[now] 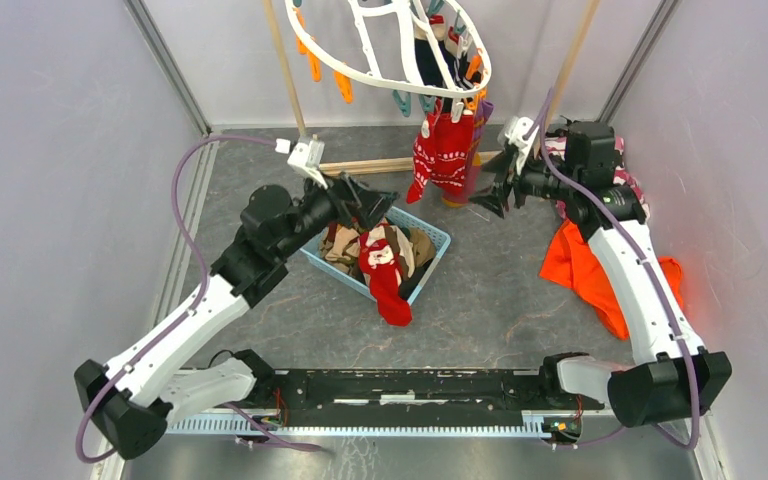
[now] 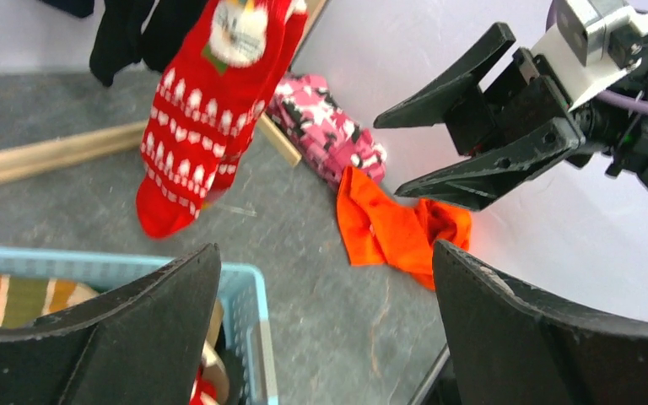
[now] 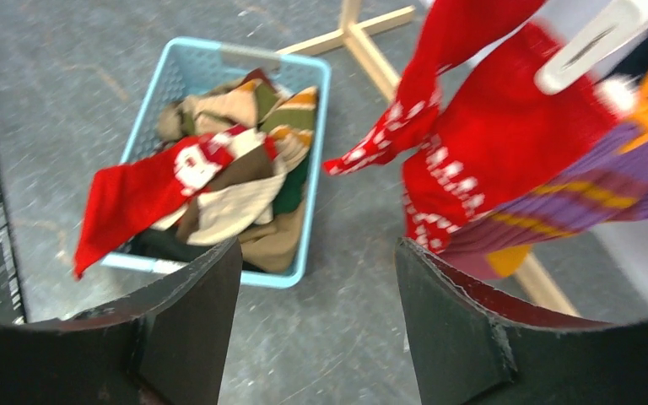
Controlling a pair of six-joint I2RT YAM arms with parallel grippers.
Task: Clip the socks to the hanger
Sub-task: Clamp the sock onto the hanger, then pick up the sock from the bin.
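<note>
— Which sock next, and how should it be taken?
— The red sock (image 1: 385,275) spilling over the near rim of the blue basket (image 1: 438,238). Pinch it near the cuff, I'd judge, so it hangs straight for a clip on the hanger (image 1: 360,75) up beyond the basket.
— And the jaws?
— The left gripper (image 1: 375,198) hovers over the basket's far side, jaws wide apart and empty. The right gripper (image 1: 490,195) is to the right of the basket, beside the hung red socks (image 1: 440,155), with its jaws apart too — touching nothing, as far as the blur lets me tell

We get bright, even light with faint shadows; blur smears the socks (image 3: 506,143) in our right wrist view.
</note>
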